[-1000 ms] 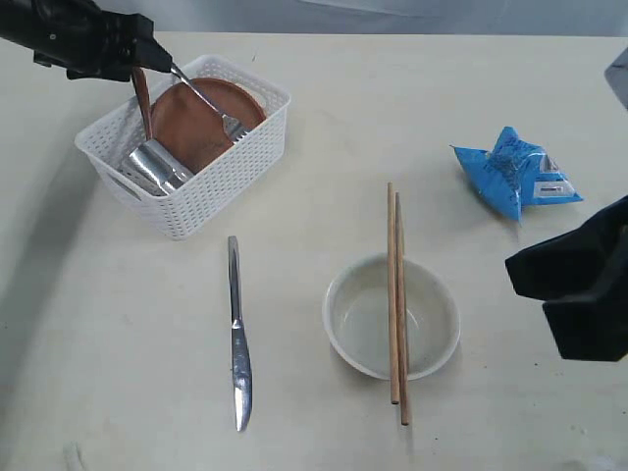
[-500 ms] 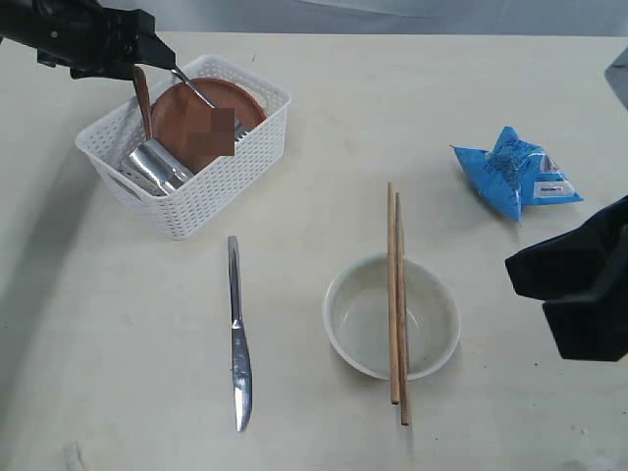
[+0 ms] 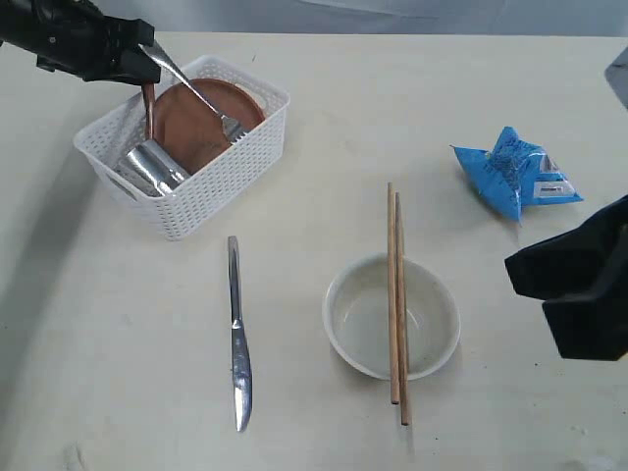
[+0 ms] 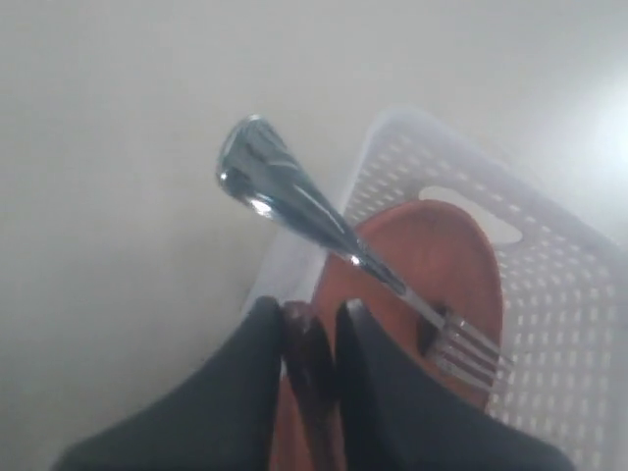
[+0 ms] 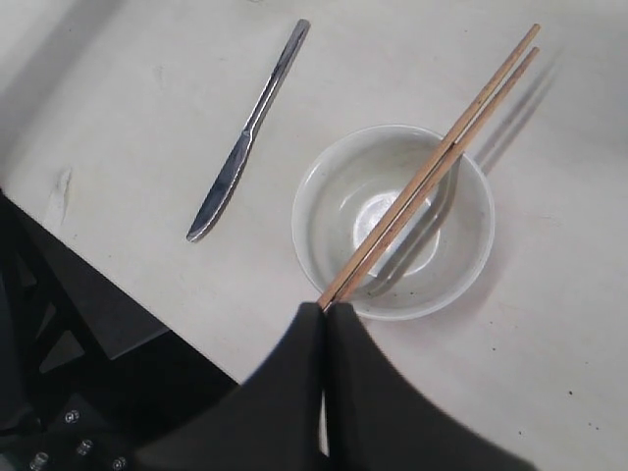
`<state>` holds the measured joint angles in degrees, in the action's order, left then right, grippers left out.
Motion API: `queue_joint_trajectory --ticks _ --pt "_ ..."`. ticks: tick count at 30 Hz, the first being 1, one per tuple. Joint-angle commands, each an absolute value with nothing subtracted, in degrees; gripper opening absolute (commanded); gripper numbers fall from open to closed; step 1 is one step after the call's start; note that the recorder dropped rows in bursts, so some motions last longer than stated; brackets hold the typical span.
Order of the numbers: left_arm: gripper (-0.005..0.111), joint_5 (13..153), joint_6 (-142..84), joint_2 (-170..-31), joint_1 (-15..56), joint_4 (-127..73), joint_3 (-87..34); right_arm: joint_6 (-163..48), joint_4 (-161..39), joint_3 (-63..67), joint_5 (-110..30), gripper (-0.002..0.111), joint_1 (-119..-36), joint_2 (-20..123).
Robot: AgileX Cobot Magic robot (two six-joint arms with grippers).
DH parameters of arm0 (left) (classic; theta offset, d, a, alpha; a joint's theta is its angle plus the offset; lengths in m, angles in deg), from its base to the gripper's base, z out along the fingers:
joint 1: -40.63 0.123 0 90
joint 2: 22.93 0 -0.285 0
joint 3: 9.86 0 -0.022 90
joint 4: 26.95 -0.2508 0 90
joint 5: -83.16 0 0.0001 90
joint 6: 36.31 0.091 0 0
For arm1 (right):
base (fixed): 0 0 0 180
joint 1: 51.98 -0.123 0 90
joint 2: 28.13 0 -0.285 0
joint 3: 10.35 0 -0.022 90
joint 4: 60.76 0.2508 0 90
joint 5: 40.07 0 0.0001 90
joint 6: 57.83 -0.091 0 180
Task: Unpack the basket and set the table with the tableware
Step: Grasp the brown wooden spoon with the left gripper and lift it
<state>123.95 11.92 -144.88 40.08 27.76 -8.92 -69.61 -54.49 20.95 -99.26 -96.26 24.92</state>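
Now | left tool [image 4: 308, 314] pinching spoon [image 4: 314, 365] in basket [image 4: 554, 285] | right tool [image 5: 325, 316] pressed together

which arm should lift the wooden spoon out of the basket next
Left. The left claw is at the basket, clamped round the wooden spoon by its handle. The right claw is shut and empty, away by the bowl.

- No word, brand, number or sign can be read in any view.
- The blue snack packet [image 3: 517, 173] carries a pale printed patch [image 3: 550, 185], but its print is too small and blurred to make out.
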Motion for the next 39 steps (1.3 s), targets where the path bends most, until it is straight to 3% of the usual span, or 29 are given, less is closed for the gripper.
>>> queue_joint_trajectory --ticks 1,39 --pt "0.002 124.3 12.0 -144.7 40.3 26.8 -8.6 -69.6 -54.7 21.0 -98.4 0.000 -96.3 24.5" --pt "0.000 124.9 12.7 -142.3 40.3 30.9 -5.7 -69.2 -55.1 21.0 -98.7 0.000 -96.3 24.5"
